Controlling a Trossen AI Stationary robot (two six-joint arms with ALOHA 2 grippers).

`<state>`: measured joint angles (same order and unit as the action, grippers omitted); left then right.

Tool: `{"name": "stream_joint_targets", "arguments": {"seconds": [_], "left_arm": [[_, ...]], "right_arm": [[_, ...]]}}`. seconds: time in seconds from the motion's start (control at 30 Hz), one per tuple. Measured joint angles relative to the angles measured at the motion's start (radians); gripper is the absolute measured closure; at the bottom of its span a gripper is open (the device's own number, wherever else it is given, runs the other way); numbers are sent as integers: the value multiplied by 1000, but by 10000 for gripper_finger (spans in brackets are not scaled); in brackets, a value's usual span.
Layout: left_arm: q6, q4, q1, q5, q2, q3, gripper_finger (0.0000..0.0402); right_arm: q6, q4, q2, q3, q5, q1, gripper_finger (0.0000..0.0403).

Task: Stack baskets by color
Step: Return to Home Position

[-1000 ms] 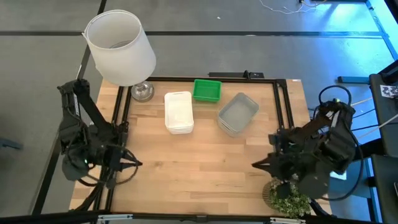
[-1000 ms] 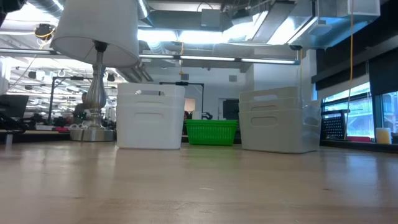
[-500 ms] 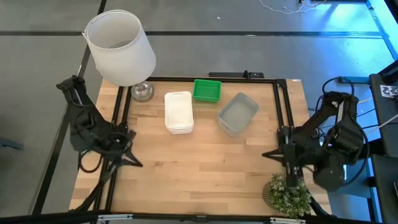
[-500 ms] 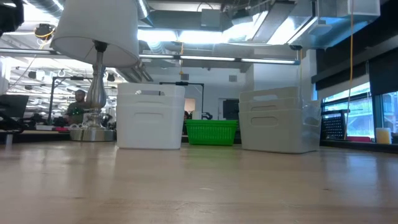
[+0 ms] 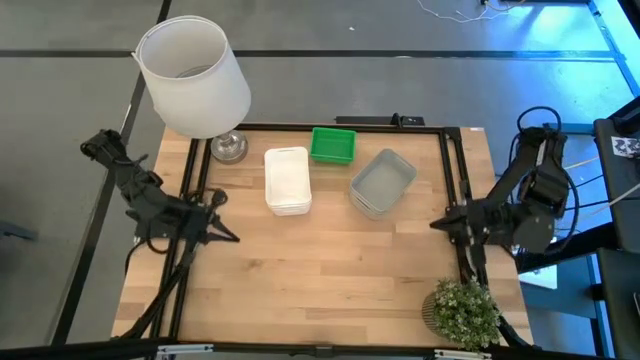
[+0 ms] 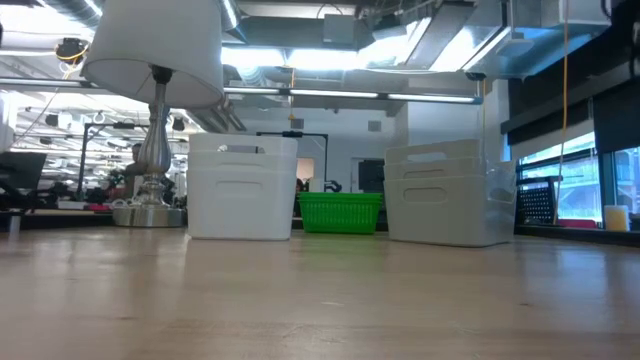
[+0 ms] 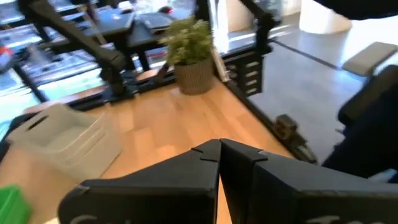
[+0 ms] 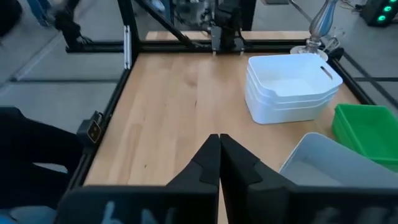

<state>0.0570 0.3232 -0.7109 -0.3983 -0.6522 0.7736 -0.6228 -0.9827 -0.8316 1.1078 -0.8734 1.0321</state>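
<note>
Stacks of small plastic baskets stand in a row to the right of the metal lamp with the white cylindrical shade (image 5: 193,75). The nested white baskets (image 5: 287,180) are nearest its base, the bright green baskets (image 5: 333,145) come next, and the translucent grey baskets (image 5: 383,183) are farthest.

From above, the white stack's long axis runs front to back and the green stack's runs side to side. The grey stack lies skewed, its far end turned away from the lamp.

The low view shows the layered rims but neither arm; the high view shows both arms.

The left gripper (image 5: 230,237) hangs in front of the lamp at the edge of the wooden table (image 5: 320,270). The right gripper (image 5: 435,222) is at the edge opposite the lamp. The wrist views show each pair of fingers pressed together, holding nothing.

Since the earlier frames only the right arm has drawn back outward, and the stacks have not moved
</note>
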Motion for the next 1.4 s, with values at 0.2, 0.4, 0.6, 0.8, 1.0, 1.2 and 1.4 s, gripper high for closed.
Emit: {"name": "stream_joint_targets", "arguments": {"seconds": [0.2, 0.4, 0.6, 0.8, 1.0, 1.2, 1.4], "left_arm": [[-2, 2, 65, 23, 126, -84, 401], [-25, 2, 90, 17, 263, -179, 401], [-2, -1, 91, 14, 405, -253, 401], [4, 2, 91, 0, 549, -317, 401], [33, 21, 91, -6, 650, -351, 401], [60, 25, 91, -18, 649, -362, 401], [65, -4, 91, -6, 649, -384, 401]], "right_arm": [[55, 105, 213, -174, 2, 0, 403], [105, 159, 404, -291, 7, 0, 403], [143, 163, 556, -359, 9, 0, 403], [192, 164, 690, -406, 9, 0, 403], [242, 170, 812, -432, 9, 0, 403], [285, 189, 828, -428, 11, 0, 403], [332, 300, 828, -477, 35, 0, 403]]}}
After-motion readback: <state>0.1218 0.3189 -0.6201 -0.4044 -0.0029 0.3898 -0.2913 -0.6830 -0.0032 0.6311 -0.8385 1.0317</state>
